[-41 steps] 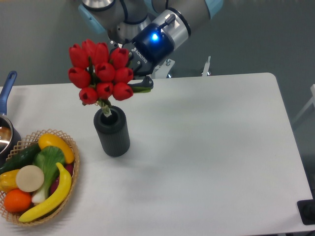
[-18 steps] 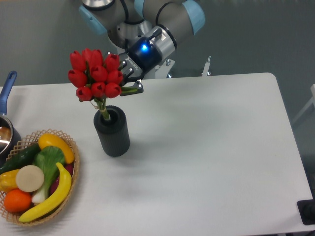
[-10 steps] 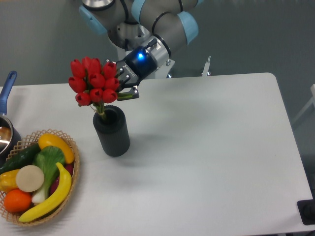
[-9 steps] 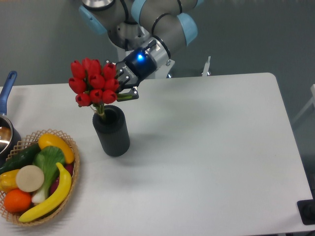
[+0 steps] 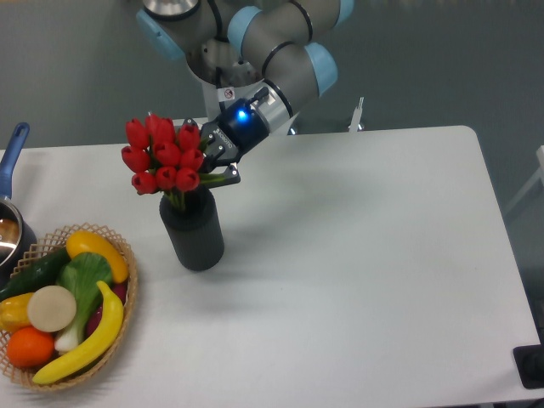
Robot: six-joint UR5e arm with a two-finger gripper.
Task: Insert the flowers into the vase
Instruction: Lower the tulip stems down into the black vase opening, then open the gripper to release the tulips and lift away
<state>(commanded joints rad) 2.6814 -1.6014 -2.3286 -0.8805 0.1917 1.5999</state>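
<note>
Red tulip buds of the flowers (image 5: 161,156) sat bunched just above the mouth of the dark ribbed vase (image 5: 192,228), left of centre in the frame, and the green stems ran down into that mouth, so the bunch was already partly inside. The hand (image 5: 214,157) reached in from the upper middle, its fingers dark against the blooms on the right side of the bunch and apparently starting to let go of the flowers near the top of the stems, though the contact itself was half hidden by petals. By my reading the insertion step was close to finished. The next move would call for opening the fingers fully until the stems settled, then a straight withdrawal so the vase would not tip on the white tabletop (image 5: 365,255). A woven fruit basket (image 5: 116,311) stood at lower left, apart from the vase.
</note>
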